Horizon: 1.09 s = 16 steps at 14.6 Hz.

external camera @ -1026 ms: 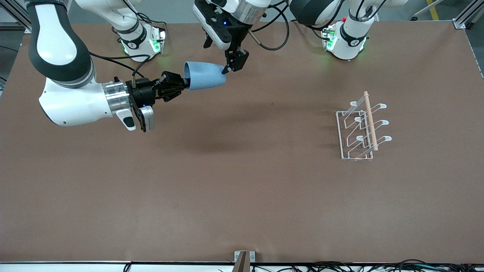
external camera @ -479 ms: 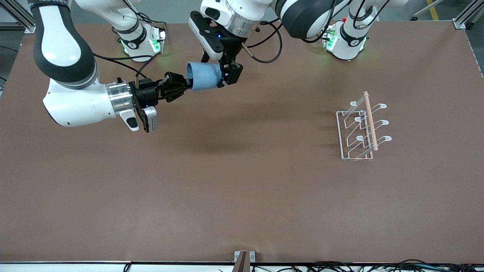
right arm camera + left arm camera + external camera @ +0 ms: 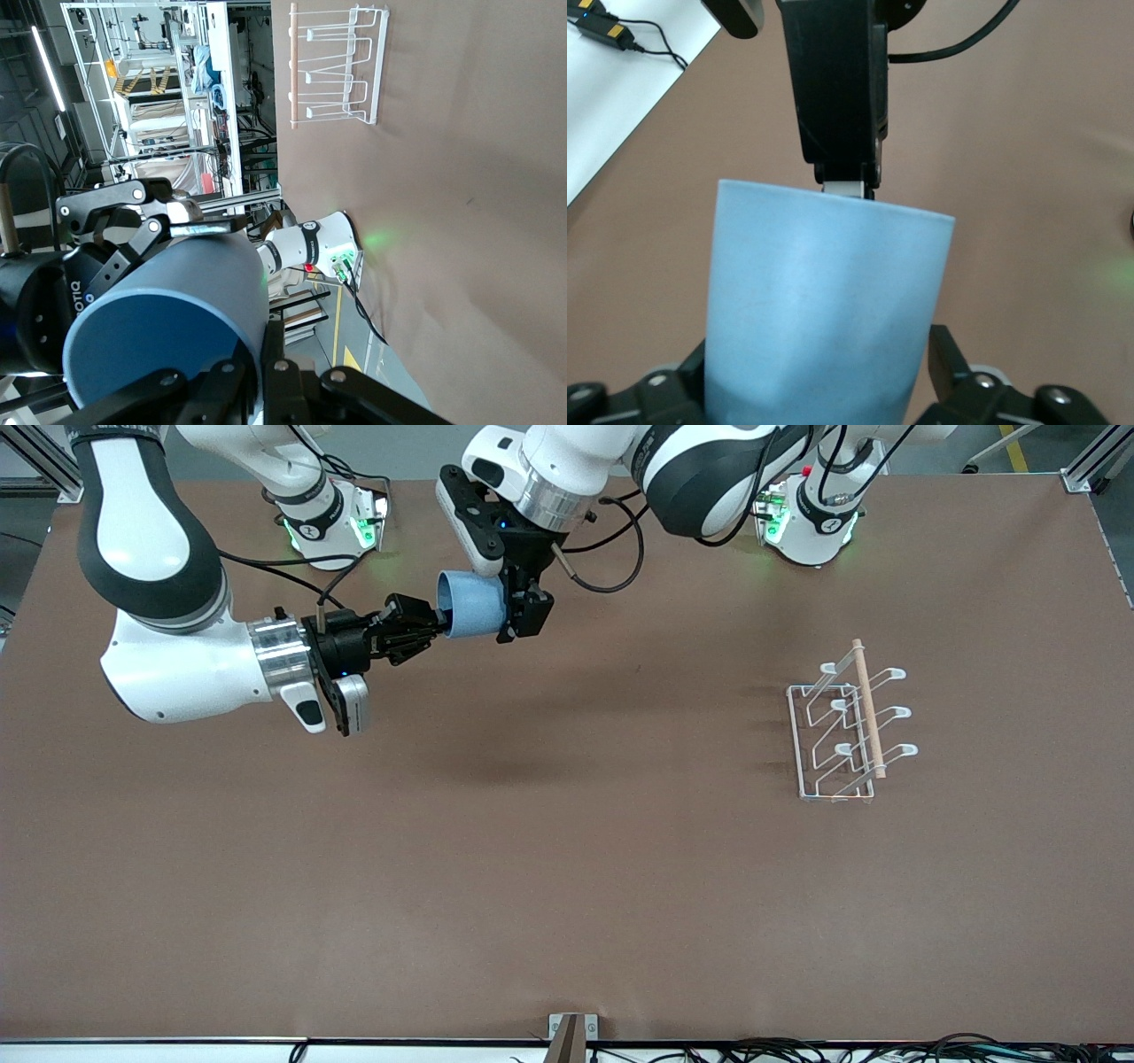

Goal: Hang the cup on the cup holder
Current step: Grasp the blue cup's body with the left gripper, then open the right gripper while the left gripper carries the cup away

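Front view: right gripper [image 3: 431, 623] clenches the cup [image 3: 472, 607] midair; left gripper [image 3: 514, 607] straddles it, grip unclear; cup holder [image 3: 846, 726] stands well apart on the table [image 3: 567, 868].

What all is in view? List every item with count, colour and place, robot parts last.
cup: one, light blue, held on its side in the air over the table between the two claws.
cup holder: one, white wire with a light wooden dowel on top, standing on the table toward the left arm's end.
table: one, brown, under everything.
right claw: one, black, shut on the cup at its rim end.
left claw: one, black, reaching down with a finger on each side of the cup's base end, over the table near the robots' bases.
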Each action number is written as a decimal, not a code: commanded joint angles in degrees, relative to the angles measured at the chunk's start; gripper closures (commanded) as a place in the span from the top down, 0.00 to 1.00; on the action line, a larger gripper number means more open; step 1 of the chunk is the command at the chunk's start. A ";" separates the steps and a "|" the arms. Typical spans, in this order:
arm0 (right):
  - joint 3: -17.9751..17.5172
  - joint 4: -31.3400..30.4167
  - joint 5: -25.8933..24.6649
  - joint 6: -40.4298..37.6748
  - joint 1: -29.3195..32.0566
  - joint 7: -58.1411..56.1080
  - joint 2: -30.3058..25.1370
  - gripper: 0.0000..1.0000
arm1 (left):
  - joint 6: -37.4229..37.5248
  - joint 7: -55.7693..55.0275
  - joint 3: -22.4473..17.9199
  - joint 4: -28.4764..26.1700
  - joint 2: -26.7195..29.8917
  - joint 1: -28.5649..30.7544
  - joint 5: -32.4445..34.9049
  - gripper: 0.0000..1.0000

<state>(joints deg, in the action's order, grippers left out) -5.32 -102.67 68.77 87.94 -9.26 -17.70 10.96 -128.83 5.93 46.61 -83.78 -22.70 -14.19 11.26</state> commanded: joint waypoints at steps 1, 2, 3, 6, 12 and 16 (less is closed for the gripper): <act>0.22 0.36 1.46 -0.57 0.03 0.12 0.12 0.24 | -0.28 1.28 -0.03 1.16 -0.76 -0.49 1.13 0.67; 0.22 0.36 1.46 -0.58 0.20 0.13 0.12 0.34 | -0.28 1.28 -0.03 1.16 -0.76 -0.49 1.13 0.59; 0.22 0.36 1.46 -0.66 0.29 0.13 0.12 0.31 | -0.28 1.28 -0.03 1.07 -0.76 -0.40 1.22 0.54; 0.22 0.36 1.46 -0.49 0.20 0.21 0.12 0.97 | -0.02 1.80 -0.03 1.07 -0.50 0.30 1.92 0.52; 0.75 0.19 0.32 -0.22 1.60 -0.05 -0.06 1.00 | 14.37 5.05 -0.11 1.07 0.12 4.51 1.92 0.53; 0.75 -0.43 -10.99 1.79 6.87 0.21 -0.85 1.00 | 24.49 7.51 -1.17 1.07 -0.23 5.31 7.60 0.53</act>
<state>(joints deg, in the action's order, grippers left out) -4.02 -102.57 62.50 89.04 -5.80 -17.68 11.01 -108.30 12.07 45.87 -83.41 -22.82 -8.81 14.84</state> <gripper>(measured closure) 0.000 0.251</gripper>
